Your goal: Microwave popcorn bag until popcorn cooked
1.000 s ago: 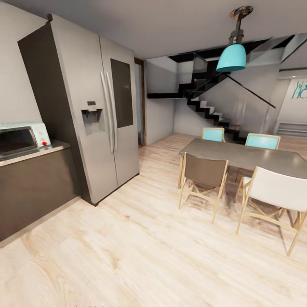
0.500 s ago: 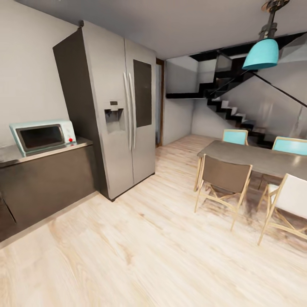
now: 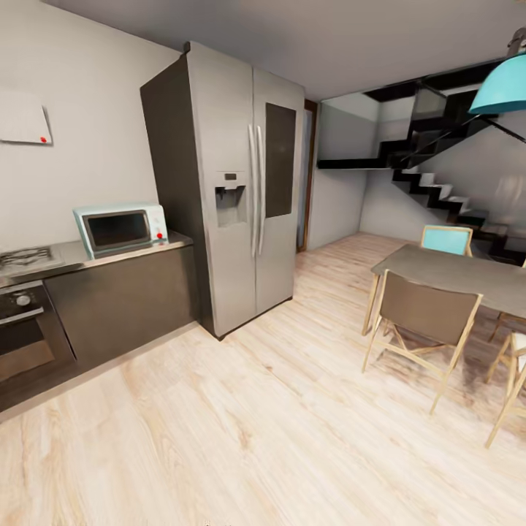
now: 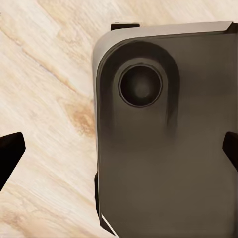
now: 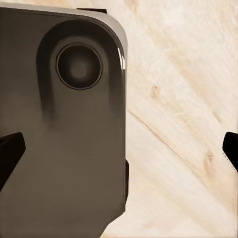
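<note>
The pale mint-blue microwave (image 3: 123,229) stands with its door closed on the grey countertop (image 3: 69,256), at the left of the head view and near the tall fridge. The popcorn bag and the popcorn are out of view. In the left wrist view, my left gripper (image 4: 119,152) is open, its dark fingertips (image 4: 11,151) wide apart over my dark base and the wooden floor. My right gripper (image 5: 119,148) is open the same way in the right wrist view, with nothing between its fingertips (image 5: 11,148).
A steel gas hob (image 3: 22,257) and a black built-in oven (image 3: 22,332) sit left of the microwave. The grey fridge (image 3: 241,190) stands to its right. A dining table (image 3: 453,274) with chairs (image 3: 424,321) is at the right. Light wooden floor (image 3: 241,424) stretches between them.
The head camera has swung left, so the microwave and fridge sit further right in the picture and the hob and oven have come into view. Nothing in the room itself has moved.
</note>
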Controlling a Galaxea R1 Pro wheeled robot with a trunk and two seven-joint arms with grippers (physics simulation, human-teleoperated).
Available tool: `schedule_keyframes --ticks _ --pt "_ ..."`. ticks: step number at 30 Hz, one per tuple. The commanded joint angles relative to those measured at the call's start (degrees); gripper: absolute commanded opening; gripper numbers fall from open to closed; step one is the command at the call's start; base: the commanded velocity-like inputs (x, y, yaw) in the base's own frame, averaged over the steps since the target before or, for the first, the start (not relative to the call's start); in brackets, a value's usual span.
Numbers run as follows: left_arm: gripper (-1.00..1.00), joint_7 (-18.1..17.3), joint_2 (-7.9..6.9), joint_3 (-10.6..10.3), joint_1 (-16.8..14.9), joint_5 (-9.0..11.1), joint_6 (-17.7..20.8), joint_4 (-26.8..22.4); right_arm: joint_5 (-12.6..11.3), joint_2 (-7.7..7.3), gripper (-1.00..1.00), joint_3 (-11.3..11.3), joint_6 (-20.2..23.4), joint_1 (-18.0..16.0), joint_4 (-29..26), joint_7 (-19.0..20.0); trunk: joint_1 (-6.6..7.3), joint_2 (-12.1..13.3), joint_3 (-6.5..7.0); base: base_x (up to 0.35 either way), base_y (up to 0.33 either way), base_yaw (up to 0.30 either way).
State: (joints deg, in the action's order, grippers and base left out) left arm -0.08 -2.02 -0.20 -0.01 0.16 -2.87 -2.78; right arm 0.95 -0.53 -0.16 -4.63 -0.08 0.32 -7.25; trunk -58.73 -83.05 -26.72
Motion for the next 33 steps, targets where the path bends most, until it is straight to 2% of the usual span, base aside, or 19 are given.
schedule_keyframes --ticks 1,24,33 --pt "1.0 -0.01 0.0 -0.01 0.0 0.02 -0.12 -0.03 0.1 0.0 1.0 -0.02 -0.21 -0.01 0.04 -0.13 0.0 -0.02 -0.04 0.0 0.0 0.277" --pt "1.0 -0.01 0.0 -0.04 -0.01 0.02 -0.12 -0.03 0.18 0.0 1.0 -0.23 -0.21 -0.01 0.04 -0.41 0.0 -0.02 -0.04 0.0 0.0 0.277" --pt "1.0 -0.02 0.31 0.47 0.01 -0.02 -0.24 -0.15 -0.69 -0.07 1.0 -0.57 -0.21 -0.01 0.04 -0.5 0.0 -0.02 0.09 0.0 0.0 0.276"
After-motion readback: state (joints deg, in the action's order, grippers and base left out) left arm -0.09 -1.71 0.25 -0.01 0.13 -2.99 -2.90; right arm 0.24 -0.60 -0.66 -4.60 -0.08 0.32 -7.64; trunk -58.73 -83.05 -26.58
